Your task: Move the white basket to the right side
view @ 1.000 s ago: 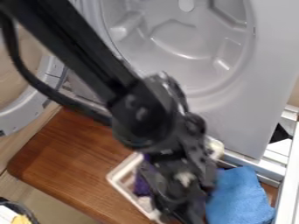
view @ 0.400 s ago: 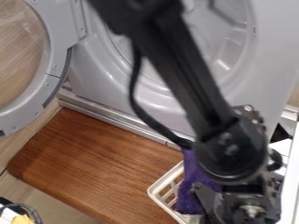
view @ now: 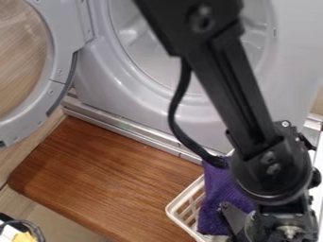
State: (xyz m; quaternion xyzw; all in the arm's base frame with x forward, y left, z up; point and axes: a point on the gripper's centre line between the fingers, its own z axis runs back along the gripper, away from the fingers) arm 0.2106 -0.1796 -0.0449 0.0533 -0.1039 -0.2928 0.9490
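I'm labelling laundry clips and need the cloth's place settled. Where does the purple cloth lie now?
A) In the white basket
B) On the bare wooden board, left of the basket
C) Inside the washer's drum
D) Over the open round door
A: the purple cloth sits within the slatted rim of the white basket, at the right of the wooden board.

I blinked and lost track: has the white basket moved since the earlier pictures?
Yes. The white basket has moved rightward in the view: its left corner now sits farther from the left end of the wooden board than before.
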